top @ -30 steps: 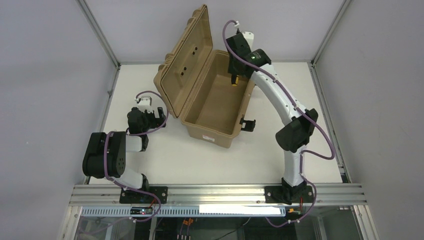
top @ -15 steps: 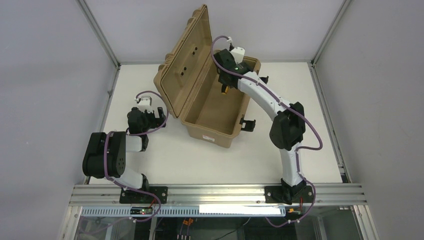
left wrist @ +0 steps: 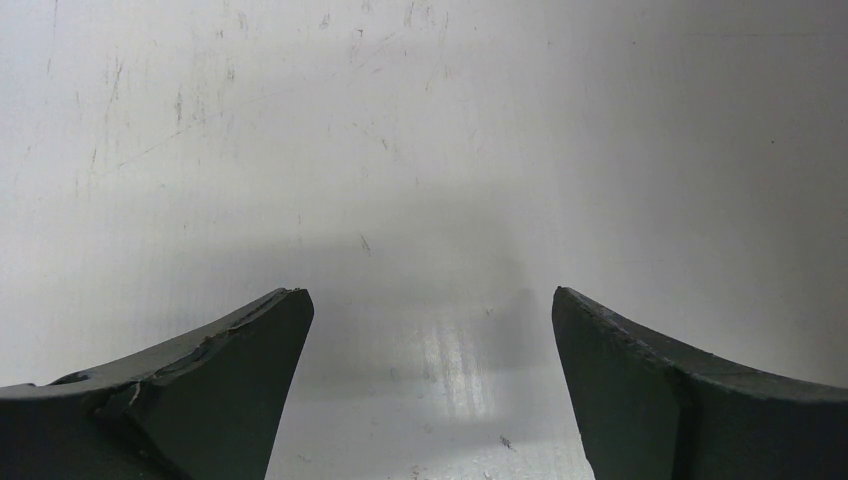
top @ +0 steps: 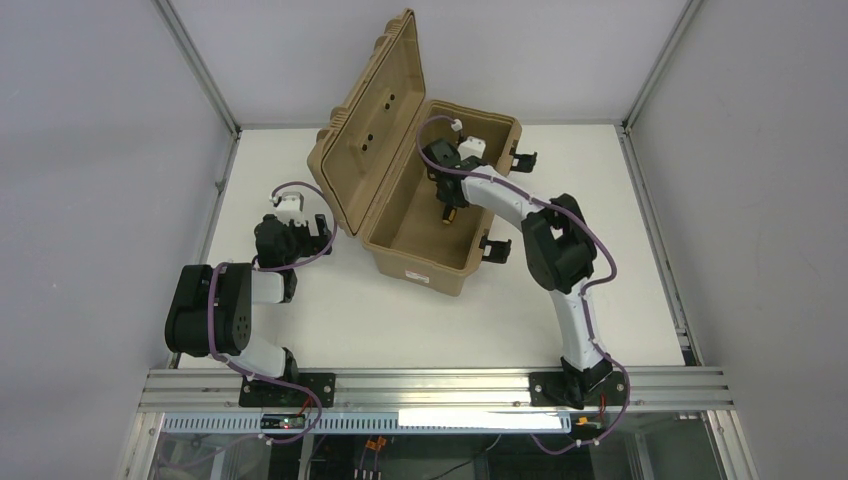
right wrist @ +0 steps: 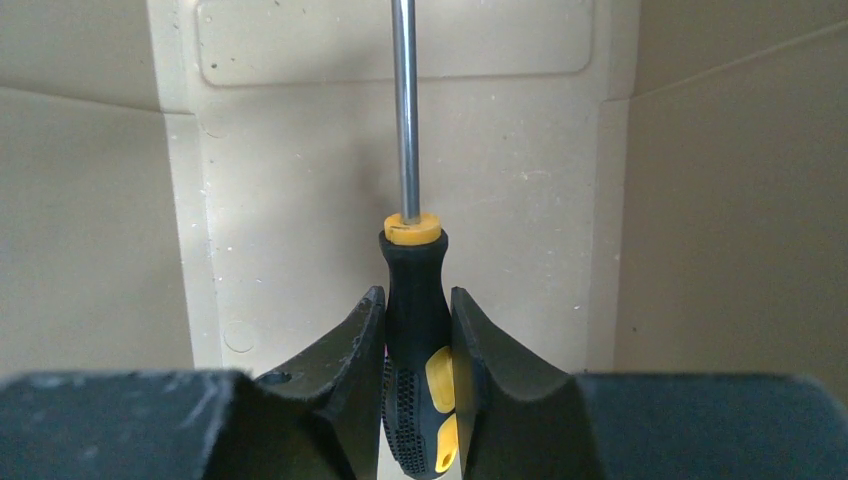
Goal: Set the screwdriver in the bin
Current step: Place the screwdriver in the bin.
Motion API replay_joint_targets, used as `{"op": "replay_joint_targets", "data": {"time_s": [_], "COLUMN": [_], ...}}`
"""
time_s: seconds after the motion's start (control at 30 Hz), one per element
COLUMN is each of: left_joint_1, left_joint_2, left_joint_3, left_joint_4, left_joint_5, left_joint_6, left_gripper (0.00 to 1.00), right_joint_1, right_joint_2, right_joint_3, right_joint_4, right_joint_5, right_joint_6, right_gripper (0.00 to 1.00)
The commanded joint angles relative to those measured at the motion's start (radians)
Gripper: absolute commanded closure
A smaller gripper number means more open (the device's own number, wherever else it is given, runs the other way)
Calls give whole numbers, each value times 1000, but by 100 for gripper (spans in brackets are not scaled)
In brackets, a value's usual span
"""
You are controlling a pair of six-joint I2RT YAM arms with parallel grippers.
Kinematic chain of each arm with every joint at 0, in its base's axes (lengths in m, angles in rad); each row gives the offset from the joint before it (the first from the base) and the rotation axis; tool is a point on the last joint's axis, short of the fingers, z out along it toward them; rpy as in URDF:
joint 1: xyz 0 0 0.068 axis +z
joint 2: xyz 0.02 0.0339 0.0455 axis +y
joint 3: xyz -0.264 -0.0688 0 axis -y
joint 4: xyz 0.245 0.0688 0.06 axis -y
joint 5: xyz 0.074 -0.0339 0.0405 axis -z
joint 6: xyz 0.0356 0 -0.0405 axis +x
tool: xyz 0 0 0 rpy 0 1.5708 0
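The bin (top: 420,262) is a tan case standing open at the table's middle back, its ribbed lid (top: 372,120) upright on the left. My right gripper (top: 449,210) reaches down inside the bin. It is shut on the screwdriver (right wrist: 415,330), gripping the black and yellow handle, with the metal shaft (right wrist: 404,110) pointing at the bin's tan inner wall (right wrist: 300,180). The yellow of the handle shows inside the bin in the top view (top: 451,214). My left gripper (top: 318,226) is open and empty, low over the white table (left wrist: 400,150), left of the bin.
Black latches (top: 495,248) stick out on the bin's right side. The bin's right wall (right wrist: 730,200) is close beside the right gripper. White enclosure walls and metal posts (top: 195,65) ring the table.
My right arm moved left and down, from above the bin's far right rim into the bin, carrying the screwdriver. The left arm has not moved.
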Motion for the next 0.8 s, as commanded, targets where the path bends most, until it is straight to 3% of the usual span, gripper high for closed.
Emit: {"op": "replay_joint_targets", "data": {"time_s": [0.0, 0.07, 0.2, 0.33, 0.57, 0.77], "left_joint_1": [-9, -9, -9, -9, -9, -9], "left_joint_2": [-24, -25, -25, -24, -24, -25], "left_joint_3": [2, 2, 2, 2, 2, 2], "left_joint_4": [16, 17, 16, 17, 17, 18], "left_joint_5": [-1, -1, -1, -1, -1, -1], "left_joint_6": [-8, -7, -8, -8, -8, -8], "left_gripper": [1, 1, 1, 1, 1, 1], "right_joint_1": [7, 7, 7, 8, 19, 25], "right_joint_2": [15, 17, 12, -3, -59, -113], "right_joint_3": [-13, -28, -39, -36, -3, 54], "right_joint_4": [74, 80, 80, 74, 59, 15], "right_joint_5": [-20, -21, -8, -3, 30, 45], "right_joint_6": [62, 77, 85, 80, 39, 19], "right_gripper": [86, 78, 49, 41, 4, 1]}}
